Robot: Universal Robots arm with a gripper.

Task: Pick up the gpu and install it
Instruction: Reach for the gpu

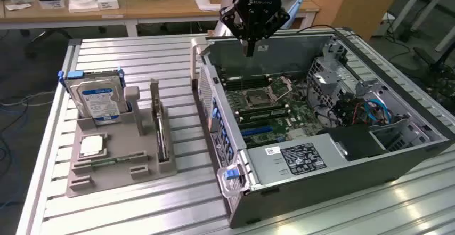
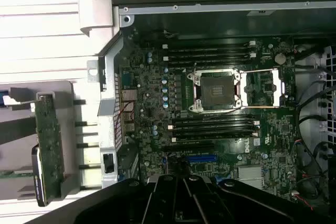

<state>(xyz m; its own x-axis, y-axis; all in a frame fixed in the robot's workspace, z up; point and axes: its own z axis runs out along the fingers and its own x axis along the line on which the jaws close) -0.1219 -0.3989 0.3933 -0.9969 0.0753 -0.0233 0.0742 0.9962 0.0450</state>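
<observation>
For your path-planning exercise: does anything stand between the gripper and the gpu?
The case wall rises between the gripper, over the open case, and the gpu in the grey holder; above it nothing visible blocks.

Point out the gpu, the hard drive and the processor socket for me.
gpu (image 1: 163,131), exterior view, on the thin card's side face.
hard drive (image 1: 99,99), exterior view, on its blue-white label.
processor socket (image 2: 217,89), wrist view, on its dark square centre.
</observation>
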